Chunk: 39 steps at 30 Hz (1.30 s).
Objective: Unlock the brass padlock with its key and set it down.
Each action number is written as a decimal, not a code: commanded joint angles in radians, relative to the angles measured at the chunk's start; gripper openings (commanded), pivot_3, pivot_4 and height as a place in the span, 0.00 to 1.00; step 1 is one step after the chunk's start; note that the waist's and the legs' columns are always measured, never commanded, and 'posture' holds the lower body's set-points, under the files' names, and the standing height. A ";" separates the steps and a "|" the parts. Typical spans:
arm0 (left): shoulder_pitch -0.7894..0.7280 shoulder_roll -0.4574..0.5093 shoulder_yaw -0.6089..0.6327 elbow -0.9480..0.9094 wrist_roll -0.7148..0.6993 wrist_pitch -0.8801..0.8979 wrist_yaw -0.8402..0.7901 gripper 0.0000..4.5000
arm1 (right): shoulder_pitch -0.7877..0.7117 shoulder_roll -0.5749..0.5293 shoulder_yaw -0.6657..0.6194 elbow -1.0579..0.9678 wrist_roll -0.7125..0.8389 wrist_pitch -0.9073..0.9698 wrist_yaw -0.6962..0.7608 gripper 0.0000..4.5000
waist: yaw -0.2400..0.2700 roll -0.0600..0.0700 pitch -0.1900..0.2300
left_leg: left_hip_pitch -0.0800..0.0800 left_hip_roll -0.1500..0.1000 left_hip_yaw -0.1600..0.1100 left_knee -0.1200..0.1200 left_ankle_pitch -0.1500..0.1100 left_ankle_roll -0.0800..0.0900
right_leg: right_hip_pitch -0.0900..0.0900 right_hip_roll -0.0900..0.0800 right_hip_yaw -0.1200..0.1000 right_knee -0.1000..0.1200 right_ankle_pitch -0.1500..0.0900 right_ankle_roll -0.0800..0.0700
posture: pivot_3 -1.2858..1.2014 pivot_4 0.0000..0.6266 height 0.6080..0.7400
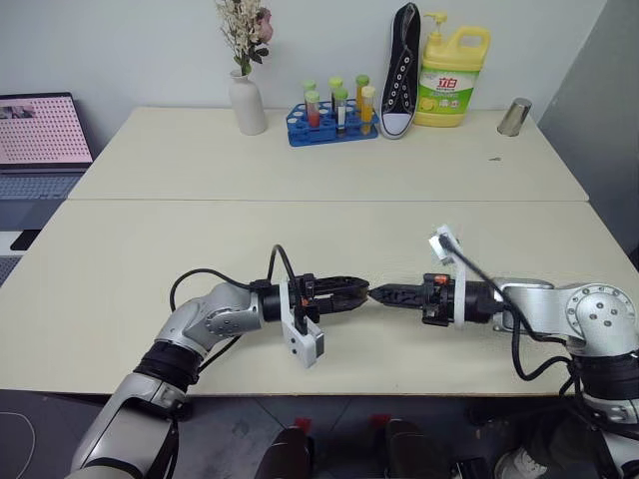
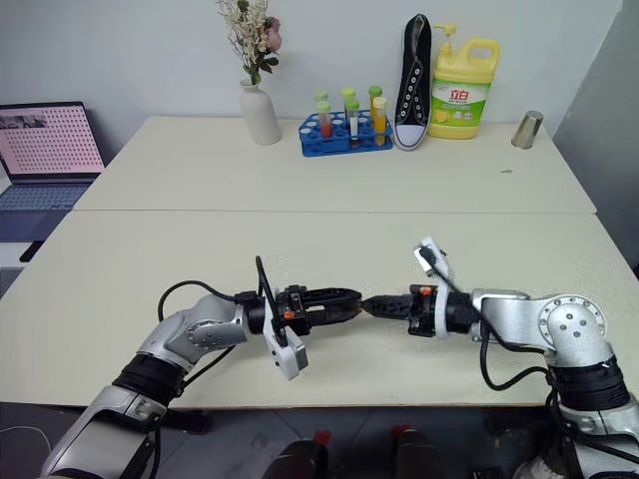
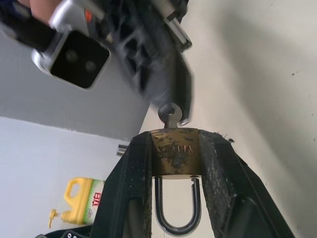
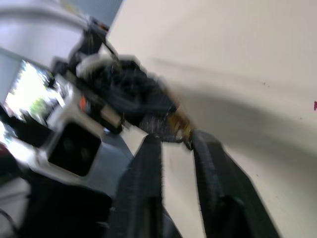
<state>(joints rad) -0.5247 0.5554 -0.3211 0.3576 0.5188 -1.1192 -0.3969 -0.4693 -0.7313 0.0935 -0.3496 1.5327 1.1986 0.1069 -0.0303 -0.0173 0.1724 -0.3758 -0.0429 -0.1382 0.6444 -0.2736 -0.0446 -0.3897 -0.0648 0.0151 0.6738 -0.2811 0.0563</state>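
Along the cream surface's [image 1: 200,249] far edge: vase [image 1: 248,103], tube rack [image 1: 329,125], shoe [image 1: 400,70], detergent [image 1: 451,80]; left pincer [image 3: 176,148] gripping brass padlock [image 3: 175,157]; right pincer [image 4: 173,141] parted.

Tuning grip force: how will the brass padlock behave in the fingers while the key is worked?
The brass padlock looks like solid metal: probably rigid and dense for its size. Its smooth faces, pinched by the left gripper, could slip or twist as the key turns. The shackle looks freed on one side, so it may swing.
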 commanded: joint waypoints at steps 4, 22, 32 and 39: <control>-0.009 0.010 -0.002 -0.023 -0.064 -0.009 0.007 0.22 | 0.027 -0.089 0.014 -0.080 -0.334 -0.133 0.311 0.78 | 0.001 0.000 0.000 | 0.000 -0.001 0.000 0.000 0.000 0.000 | 0.000 0.000 0.000 0.000 0.000 0.000 | 0.52 0.24 1.00; -0.017 0.012 -0.029 -0.032 -0.120 -0.020 -0.014 0.22 | 0.033 0.097 0.012 -0.067 -0.559 -0.202 0.428 1.00 | 0.001 0.000 0.000 | 0.000 -0.001 0.000 0.000 0.000 0.000 | 0.000 0.000 0.000 0.000 0.000 0.000 | 0.52 0.24 1.00; -0.007 0.013 -0.028 -0.040 -0.133 -0.014 -0.030 0.22 | 0.015 0.162 -0.016 -0.031 -0.569 -0.168 0.447 0.53 | 0.001 0.000 0.000 | 0.000 -0.001 0.000 0.000 0.000 0.000 | 0.000 0.000 0.000 0.000 0.000 0.000 | 0.52 0.24 1.00; -0.005 0.013 -0.029 -0.042 -0.140 -0.007 -0.034 0.22 | 0.008 0.173 -0.016 -0.033 -0.587 -0.154 0.461 0.03 | 0.001 0.000 0.000 | 0.000 -0.001 0.000 0.000 0.000 0.000 | 0.000 0.000 0.000 0.000 0.000 0.000 | 0.52 0.24 1.00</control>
<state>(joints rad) -0.5237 0.5644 -0.3496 0.3512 0.3979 -1.1193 -0.4333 -0.4465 -0.5650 0.1032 -0.3704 0.9483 1.0467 0.5679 -0.0294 -0.0173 0.1724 -0.3755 -0.0438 -0.1381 0.6446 -0.2735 -0.0448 -0.3898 -0.0647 0.0150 0.6738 -0.2810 0.0561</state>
